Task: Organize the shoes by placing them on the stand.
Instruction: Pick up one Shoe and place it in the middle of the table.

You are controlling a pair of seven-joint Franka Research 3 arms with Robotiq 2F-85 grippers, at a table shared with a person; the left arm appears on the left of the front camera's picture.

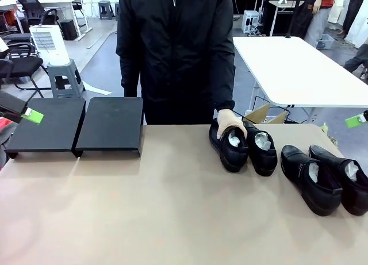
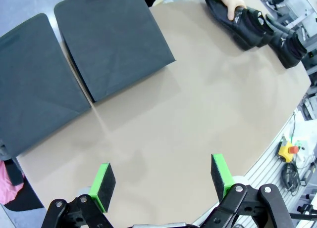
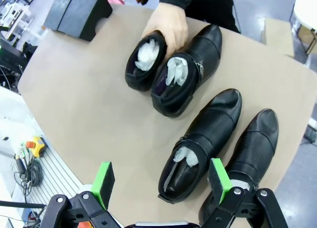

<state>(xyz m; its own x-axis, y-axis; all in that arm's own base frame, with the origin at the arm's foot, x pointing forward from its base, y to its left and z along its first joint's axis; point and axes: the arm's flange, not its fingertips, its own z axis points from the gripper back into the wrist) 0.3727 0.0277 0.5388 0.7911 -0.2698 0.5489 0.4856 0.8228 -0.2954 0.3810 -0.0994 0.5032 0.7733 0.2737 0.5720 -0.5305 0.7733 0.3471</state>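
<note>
Front view: no dress shoes were on the stand at the table's far-left corner yet; my left gripper and right gripper gaped empty.

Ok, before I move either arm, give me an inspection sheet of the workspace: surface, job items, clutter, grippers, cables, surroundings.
Surface: tan table, bare across the middle.
Job's things: two black stand platforms side by side at the far left, nothing on them. Four black shoes lie on the table at the right, as a farther pair and a nearer pair.
Clutter: nothing seen.
Grippers: left gripper open, empty. Right gripper open, empty.
Cables: loose cables beside a yellow stop-button box below the table edge.
Surroundings: person in a black jacket at the far side, hand resting on the leftmost shoe. A white table stands behind.
</note>
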